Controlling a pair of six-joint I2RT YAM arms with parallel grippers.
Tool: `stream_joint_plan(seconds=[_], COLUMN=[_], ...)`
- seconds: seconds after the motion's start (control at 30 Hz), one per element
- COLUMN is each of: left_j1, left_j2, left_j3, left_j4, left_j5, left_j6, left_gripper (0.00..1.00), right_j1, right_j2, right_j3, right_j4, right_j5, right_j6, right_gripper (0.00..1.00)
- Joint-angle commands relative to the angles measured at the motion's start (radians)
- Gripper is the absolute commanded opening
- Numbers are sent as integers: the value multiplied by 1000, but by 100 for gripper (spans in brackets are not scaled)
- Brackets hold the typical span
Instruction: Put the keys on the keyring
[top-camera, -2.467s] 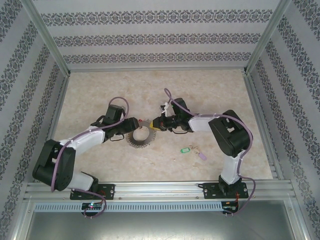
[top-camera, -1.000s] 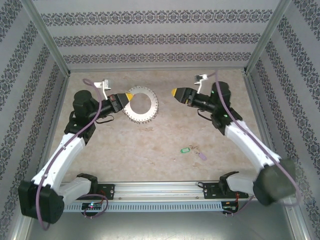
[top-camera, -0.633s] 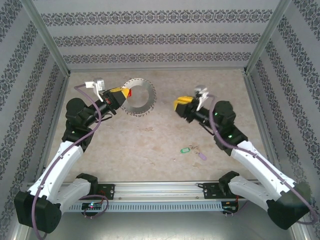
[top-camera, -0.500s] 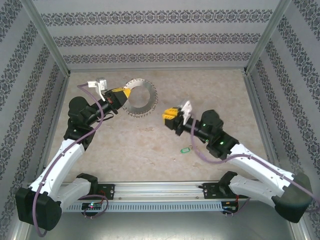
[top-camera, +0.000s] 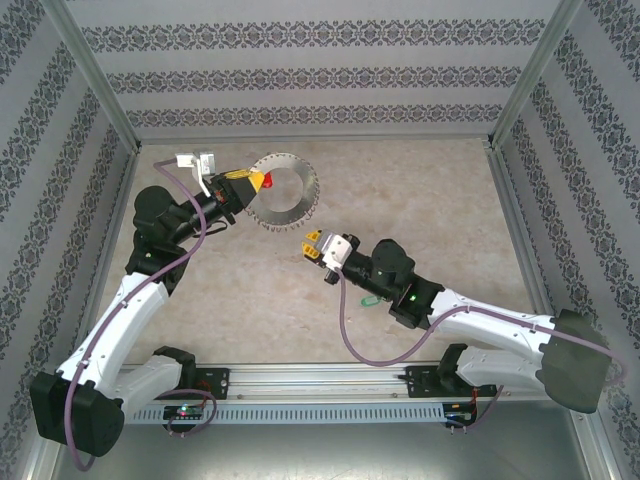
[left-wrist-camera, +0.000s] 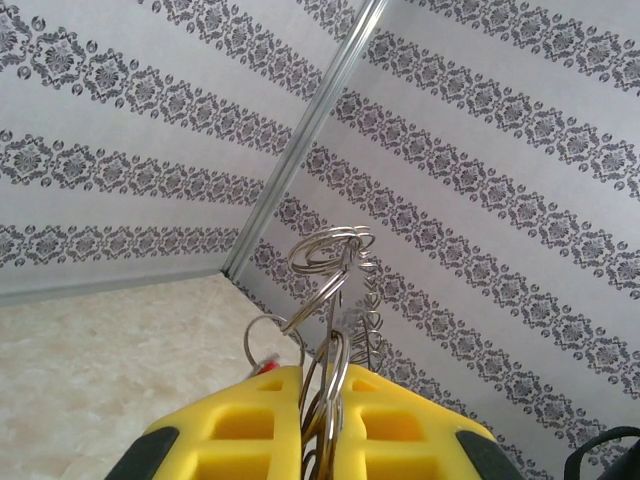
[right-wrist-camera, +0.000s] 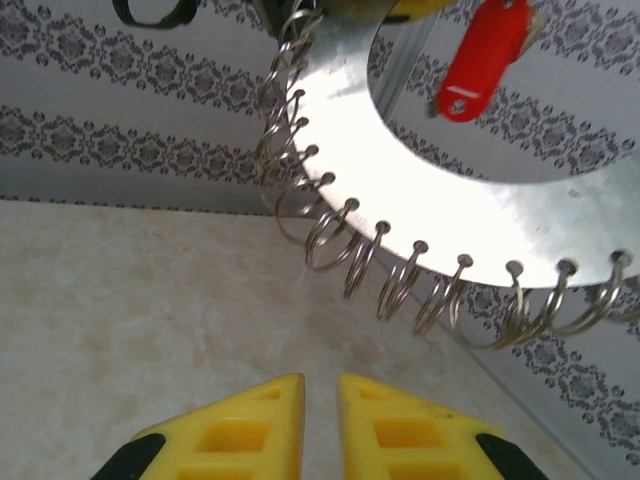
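Well off the surface (top-camera: 450, 200), the left claw (top-camera: 250, 182) is clamped shut on the keyring's (top-camera: 285, 192) rim. From the left wrist the ring shows edge-on, rising straight out between the yellow fingers. The red key (right-wrist-camera: 485, 55) hangs in the central hole, its tag slanting from top right to bottom left. The ring is ahead of and above the right claw (top-camera: 312, 247), flat face toward it. That claw is all but closed, holding nothing. The green key (top-camera: 368, 298) lies behind it, under its arm.
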Motion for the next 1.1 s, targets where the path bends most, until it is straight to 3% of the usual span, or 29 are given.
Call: stream_joint_plan(seconds=[0.0, 0.63, 1.07], left_j1=[-12, -23, -26], left_j2=[-17, -20, -18], left_j3=[44, 48, 46], left_j4=[24, 8, -4], left_j5=[28, 23, 17], left_j6=[23, 23, 29], left_gripper=[0, 0, 0], right_j1=[12, 15, 16], right_j2=[13, 80, 93], right_j3=[-7, 29, 52], right_j4=[115, 153, 200], right_j5=[-8, 89, 84], right_j6=[-17, -48, -29], right_gripper=[18, 21, 20])
